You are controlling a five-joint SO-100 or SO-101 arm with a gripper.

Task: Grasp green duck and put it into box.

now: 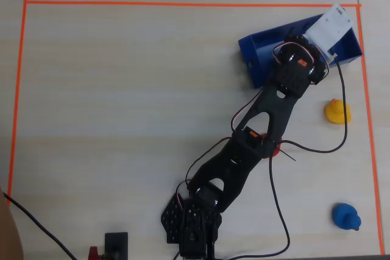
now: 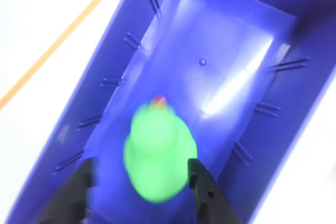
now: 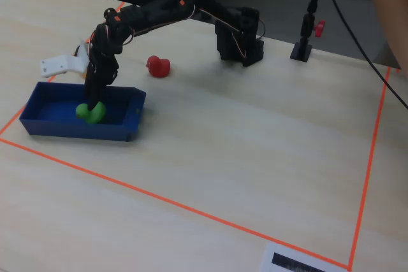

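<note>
Overhead view: the black arm (image 1: 256,138) stretches from its base at the bottom edge up and right, its wrist over the dark blue box (image 1: 259,53), which sits tilted in the upper right corner of the orange tape border (image 1: 18,89). A white wrist part (image 1: 330,27) covers much of the box; the green duck is hidden here. A yellow duck (image 1: 337,112) lies on the table to the right of the arm, a blue duck (image 1: 346,217) lower right, both well apart from the box. Wrist view: the green duck (image 2: 157,153), blurred, sits inside the box (image 2: 115,77) on its floor, orange beak pointing up the frame. The gripper (image 2: 142,179) has its two black fingers (image 2: 202,187) spread apart on either side of the duck; whether they touch it, cannot tell. Fixed view: the gripper (image 3: 95,103) points down into the box (image 3: 76,128), the green duck (image 3: 89,113) at its tip inside the box. A red duck (image 3: 157,66) stands on the table behind the box.
</note>
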